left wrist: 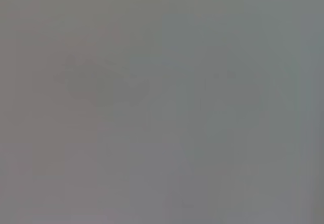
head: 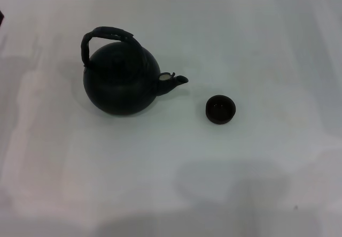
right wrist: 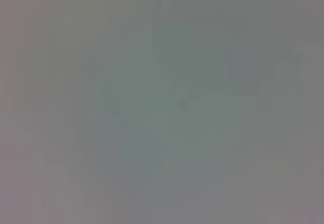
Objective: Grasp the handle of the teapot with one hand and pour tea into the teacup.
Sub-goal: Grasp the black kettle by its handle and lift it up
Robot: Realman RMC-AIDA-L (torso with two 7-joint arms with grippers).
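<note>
While upright on table (head: 267, 183), teapot (head: 120, 84) spout faces teacup (head: 220, 109) nearby | hand unseen, grip state unknowable

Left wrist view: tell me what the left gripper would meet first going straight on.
Cannot be settled: that view shows only a blank grey surface and no gripper. In the head view neither arm appears; only the teapot and teacup stand on the table.
</note>
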